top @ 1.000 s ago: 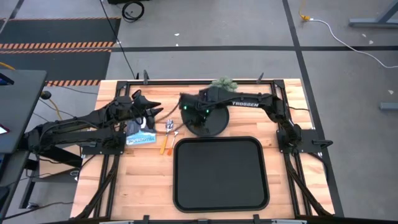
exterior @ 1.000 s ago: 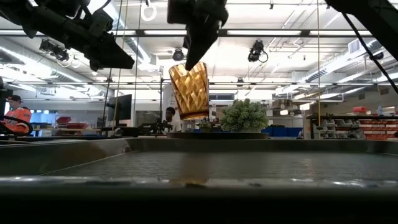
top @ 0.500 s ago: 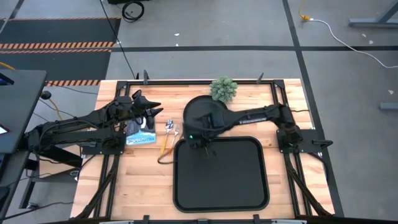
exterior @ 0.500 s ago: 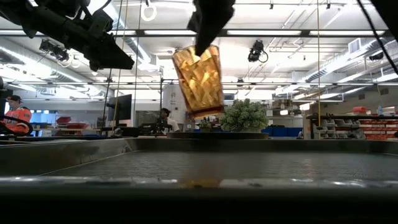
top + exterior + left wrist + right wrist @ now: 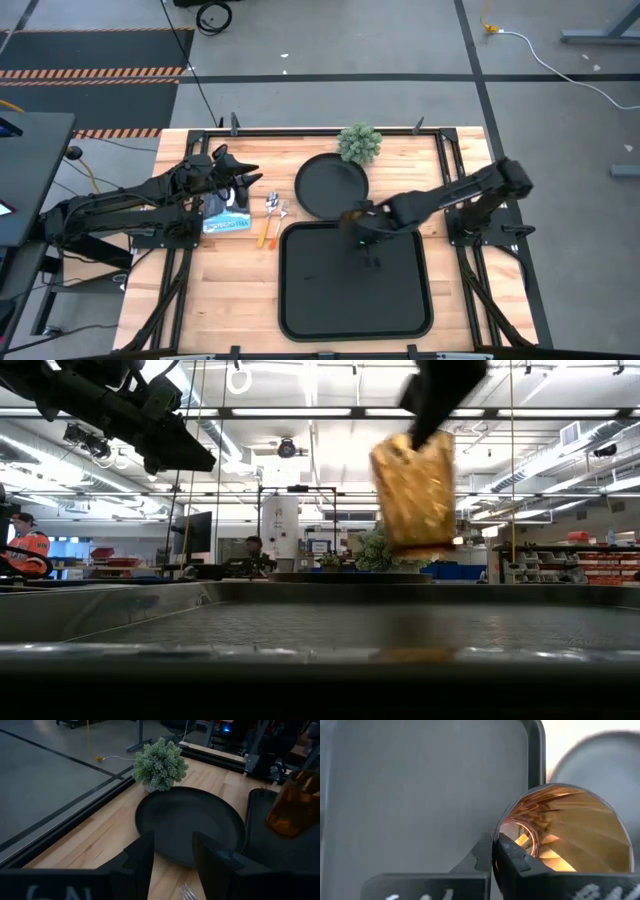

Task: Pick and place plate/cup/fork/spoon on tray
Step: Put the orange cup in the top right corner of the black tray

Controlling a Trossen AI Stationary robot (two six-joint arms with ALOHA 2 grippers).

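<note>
My right gripper (image 5: 360,222) holds the amber cup (image 5: 413,495) in the air over the far edge of the black tray (image 5: 352,300). The cup also shows in the left wrist view (image 5: 296,805) and the right wrist view (image 5: 570,825). The round black plate (image 5: 330,183) lies flat on the table just beyond the tray. The silver fork (image 5: 284,210) and the orange-handled spoon (image 5: 268,226) lie on the table left of the tray. My left gripper (image 5: 172,855) is open and empty, raised above the table left of the plate. My right gripper pinches the cup's rim (image 5: 496,840), one finger inside the cup (image 5: 516,855) and one outside (image 5: 481,856). The fingers come from above. The cup hangs below them, mouth up and slightly tilted, clear of the tray.
A small green plant (image 5: 360,143) stands at the table's far edge behind the plate. A blue and white packet (image 5: 228,216) lies under my left arm. The tray's floor (image 5: 420,785) is bare.
My right gripper has carried the cup from above the plate's left side toward the table's near edge and then toward the right, over the tray's far edge. The cup has stayed lifted and has tipped a little.
</note>
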